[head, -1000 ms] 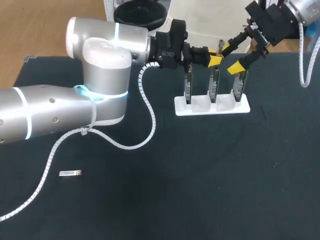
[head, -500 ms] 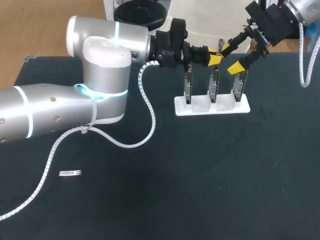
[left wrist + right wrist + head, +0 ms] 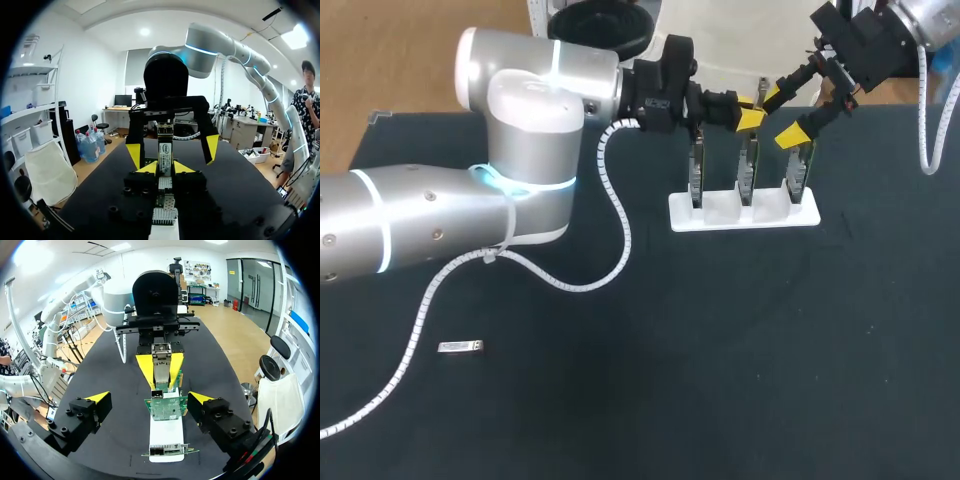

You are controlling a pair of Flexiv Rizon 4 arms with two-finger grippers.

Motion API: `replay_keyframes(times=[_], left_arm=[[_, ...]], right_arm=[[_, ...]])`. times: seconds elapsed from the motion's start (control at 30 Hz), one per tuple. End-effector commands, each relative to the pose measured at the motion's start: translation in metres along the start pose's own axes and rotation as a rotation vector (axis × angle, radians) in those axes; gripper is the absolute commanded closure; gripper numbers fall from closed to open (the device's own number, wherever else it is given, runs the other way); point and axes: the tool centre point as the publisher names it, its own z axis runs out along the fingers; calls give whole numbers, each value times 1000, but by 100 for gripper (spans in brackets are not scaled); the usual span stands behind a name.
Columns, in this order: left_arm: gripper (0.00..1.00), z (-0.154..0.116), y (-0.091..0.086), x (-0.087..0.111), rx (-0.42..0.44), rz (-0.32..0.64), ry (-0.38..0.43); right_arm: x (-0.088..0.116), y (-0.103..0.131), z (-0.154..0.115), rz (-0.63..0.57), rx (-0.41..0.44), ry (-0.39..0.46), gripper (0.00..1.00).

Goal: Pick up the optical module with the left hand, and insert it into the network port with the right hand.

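Observation:
My left gripper [image 3: 750, 119] is shut on the slim metal optical module [image 3: 164, 152] and holds it upright above the middle green network card [image 3: 165, 408] of a white rack [image 3: 743, 212]. The module's front end [image 3: 160, 366] meets the metal port on that card's top edge; how deep it sits I cannot tell. My right gripper [image 3: 782, 115] faces the left one from the other side, open, with its yellow fingertips [image 3: 99, 398] wide to either side of the card and touching nothing.
The rack holds three upright cards near the table's far edge. A second small module [image 3: 460, 347] lies flat on the dark table at the near left. My left arm's white cable [image 3: 618, 215] hangs across the middle left.

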Motion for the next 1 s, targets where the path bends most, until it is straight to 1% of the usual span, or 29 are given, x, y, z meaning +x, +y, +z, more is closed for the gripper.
replay_keyframes(times=[0.03,0.17,0.33,0.47,0.6,0.83,1.0], left_arm=[[100,1,3,0,5,-1,3],[100,1,3,0,5,-1,3],[100,1,3,0,5,-1,3],[100,1,3,0,5,-1,3],[100,1,3,0,5,-1,3],[100,1,3,0,5,-1,3],[100,1,3,0,5,-1,3]], right_arm=[[0,1,0,-1,2,0,0],[0,-1,-4,2,21,-9,0],[-2,-5,-17,11,29,-35,0],[-7,-7,-28,12,23,-66,0],[-16,-10,-36,-7,26,-76,0],[-27,-14,-40,-51,37,-68,0],[-35,-14,-38,-64,32,-82,0]])
